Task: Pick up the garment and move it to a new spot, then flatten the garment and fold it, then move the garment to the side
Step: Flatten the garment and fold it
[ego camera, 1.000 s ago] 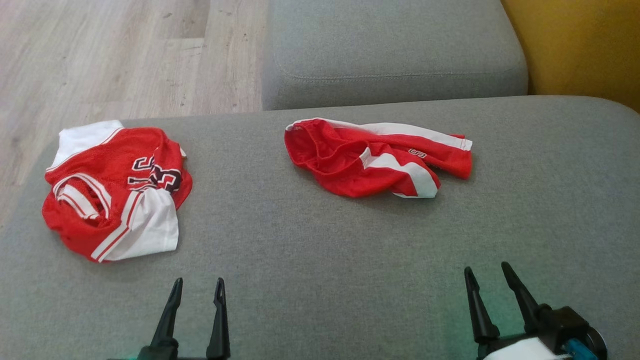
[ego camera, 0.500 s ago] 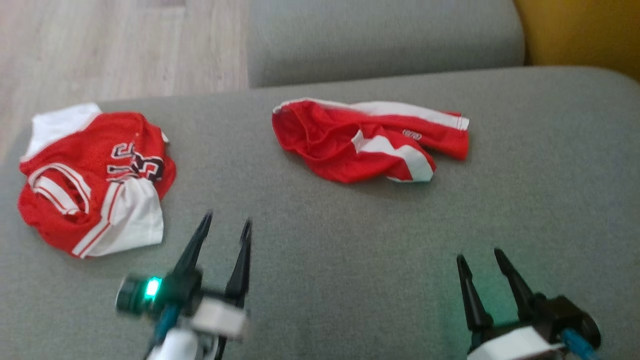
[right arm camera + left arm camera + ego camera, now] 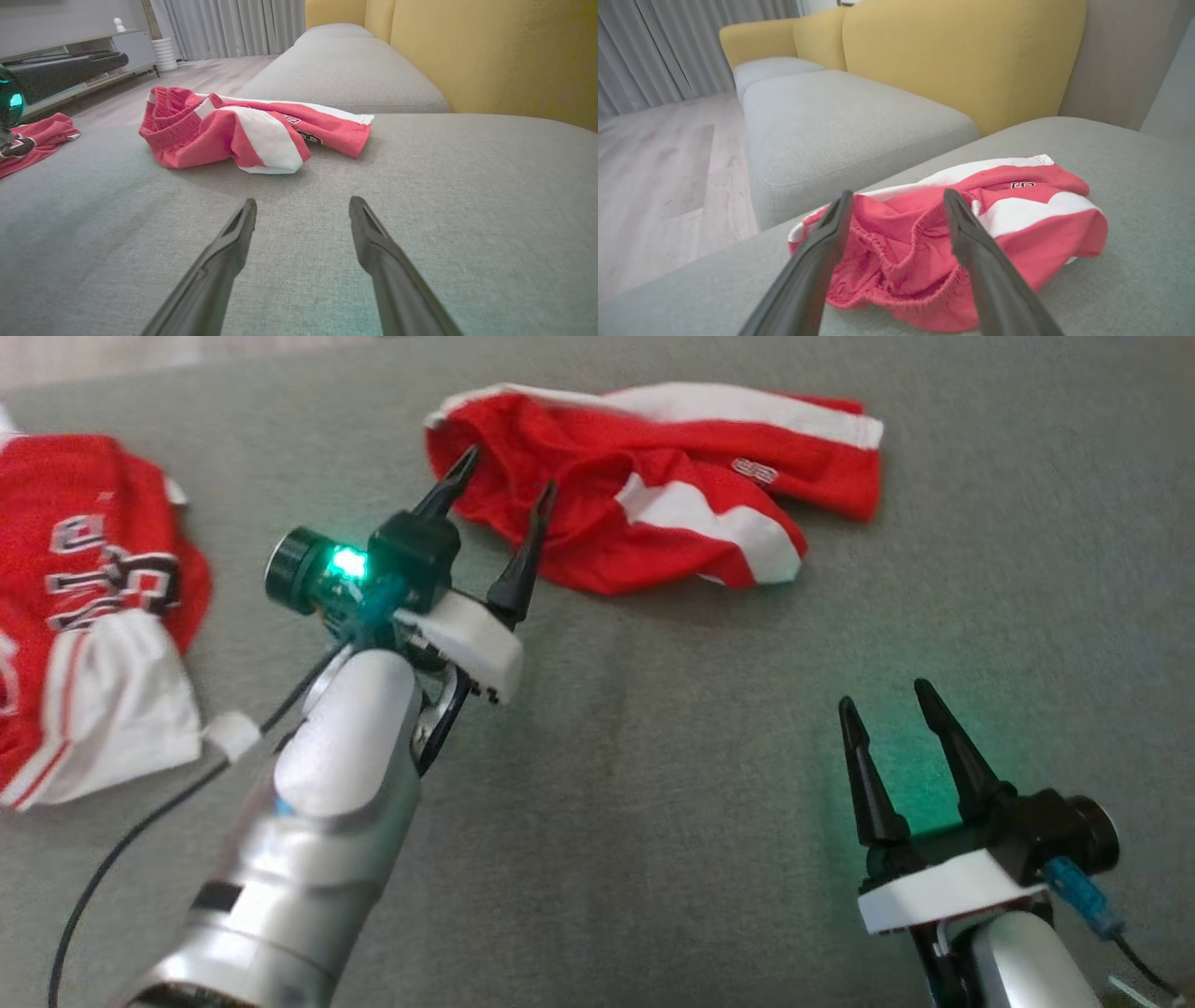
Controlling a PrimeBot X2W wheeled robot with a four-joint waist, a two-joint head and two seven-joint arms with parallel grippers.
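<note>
Crumpled on the grey sofa cushion (image 3: 653, 784): red-and-white shorts (image 3: 653, 495), elastic waistband bunched toward the robot's left, white side stripes uppermost, a small dark logo near one leg hem. Poised at the waistband end, the left gripper (image 3: 511, 468), both dark fingers spread wide and closed on nothing. Tips over the red cloth in the head view, contact with it impossible to judge. Behind the fingers, a green light (image 3: 347, 563) glowing on the wrist and a thin black cable (image 3: 112, 868) hanging beside the silver forearm.

Low at the robot's right, well apart from the shorts, the right gripper (image 3: 883, 693), likewise spread wide and empty. Fingers pointed across bare cushion toward the garment, a green cast on the fabric beneath.

At the far left of the cushion, apart from the shorts, a second heap: a red-and-white jersey (image 3: 84, 616) with dark lettering, one white panel lying nearest the left forearm.

From the left wrist, beyond the shorts: another grey seat cushion (image 3: 840, 126), a yellow backrest (image 3: 962, 60), pale wood floor (image 3: 658, 163) and grey curtains (image 3: 668, 42). From the right wrist, the shorts ahead and slightly left of the fingers, a folded leg with its white stripe nearest the camera.
</note>
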